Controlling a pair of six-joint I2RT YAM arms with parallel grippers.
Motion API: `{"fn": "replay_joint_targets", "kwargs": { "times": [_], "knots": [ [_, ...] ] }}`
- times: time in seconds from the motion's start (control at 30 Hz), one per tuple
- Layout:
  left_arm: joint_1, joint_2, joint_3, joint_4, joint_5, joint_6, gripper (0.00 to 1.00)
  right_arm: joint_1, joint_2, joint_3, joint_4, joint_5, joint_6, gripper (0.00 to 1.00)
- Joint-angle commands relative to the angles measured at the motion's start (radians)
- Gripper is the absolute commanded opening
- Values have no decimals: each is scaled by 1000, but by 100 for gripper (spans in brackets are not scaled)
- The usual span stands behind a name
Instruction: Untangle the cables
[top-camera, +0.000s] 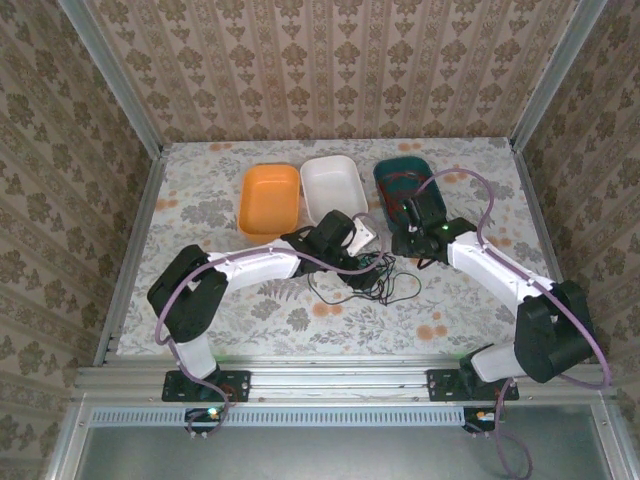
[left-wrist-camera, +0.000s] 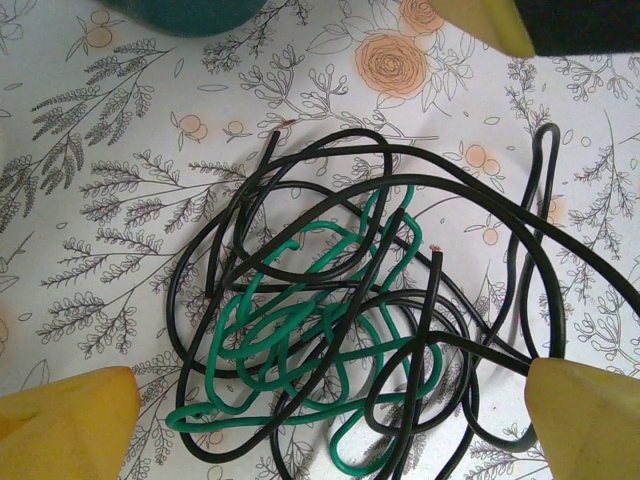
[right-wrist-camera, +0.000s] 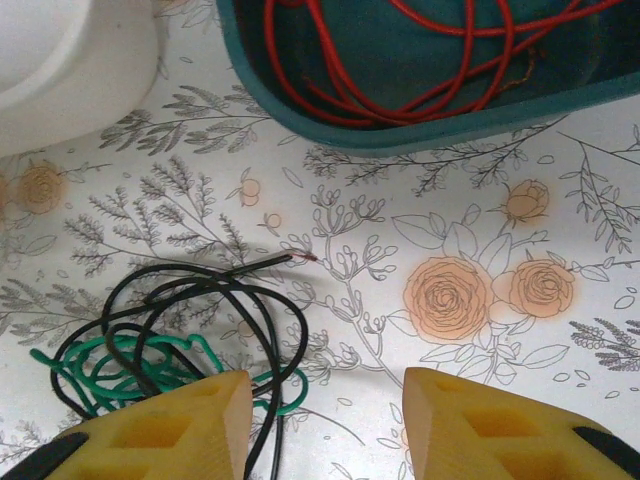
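A tangle of black cables (left-wrist-camera: 300, 200) and a green cable (left-wrist-camera: 290, 330) lies on the flowered table; it also shows near the table's middle (top-camera: 372, 280). My left gripper (left-wrist-camera: 330, 385) hangs open directly above this tangle, its yellow fingers (left-wrist-camera: 65, 420) standing wide on either side. A red cable (right-wrist-camera: 400, 60) lies coiled inside the teal tray (right-wrist-camera: 420, 135). My right gripper (right-wrist-camera: 325, 400) is open over bare table just in front of that tray, with nothing between its fingers. The black and green cables (right-wrist-camera: 170, 340) lie beside its left finger (right-wrist-camera: 180, 425).
Three trays stand in a row at the back: orange (top-camera: 270, 200), white (top-camera: 333, 185) and teal (top-camera: 392, 172). Both grippers (top-camera: 362, 240) (top-camera: 415, 242) hover close together near the middle. Metal rails edge the table on the left and right.
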Motion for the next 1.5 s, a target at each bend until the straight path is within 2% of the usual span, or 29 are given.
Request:
{"fn": "replay_joint_targets", "kwargs": {
  "times": [0.0,0.3,0.67,0.8,0.9,0.97,1.13,1.2,1.33,1.47],
  "knots": [
    [-4,-16,38,-36,12,39,100,-20,4,-19,-18,-11,16,45],
    [-4,23,106,-37,73,36,100,-44,-5,-36,20,-36,34,44],
    [-9,145,203,-63,65,28,98,-56,-48,-52,23,-36,24,42],
    [-9,163,206,-83,59,32,94,-61,-62,-56,23,-33,16,42],
    [-7,177,212,-104,55,38,84,-64,-69,-62,28,-32,14,41],
    [-7,183,213,-107,54,38,73,-66,-73,-65,30,-34,13,41],
    [-5,178,222,-100,43,32,27,-66,-77,-72,45,-95,-8,40],
    [1,161,220,-84,39,19,16,-63,-71,-75,57,-150,-17,41],
    [34,98,190,-14,54,-29,8,-39,-24,-48,53,-224,-80,43],
    [79,28,150,54,104,-91,6,-20,74,-7,49,-292,-117,44]
  ]
}}
